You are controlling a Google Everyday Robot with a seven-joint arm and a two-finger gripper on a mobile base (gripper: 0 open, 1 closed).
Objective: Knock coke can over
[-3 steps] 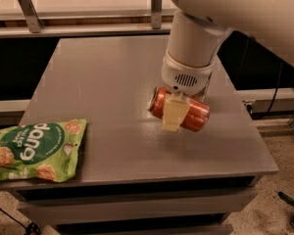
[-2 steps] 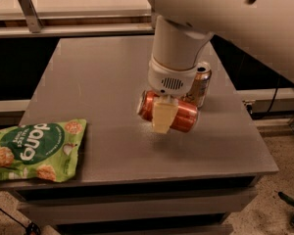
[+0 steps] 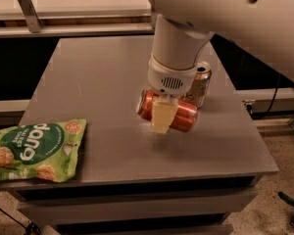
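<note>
The coke can point(image 3: 184, 117) is red and is held sideways in my gripper above the middle of the grey table point(image 3: 103, 77), its silver end pointing left. My gripper point(image 3: 162, 117) comes straight down from the white arm point(image 3: 179, 48) and sits around the can's middle, with a cream-coloured part in front of the can. A gold-brown can point(image 3: 201, 83) stands upright just behind the red can, at its right end.
A green snack bag point(image 3: 34, 151) lies flat at the table's front left corner, partly over the edge. The table's right edge is close beyond the cans. A white shelf with a metal bracket point(image 3: 28, 9) runs along the back.
My gripper and the red can in it have shifted a little to the left. The gold-brown can behind them, hidden at first, has come into view.
</note>
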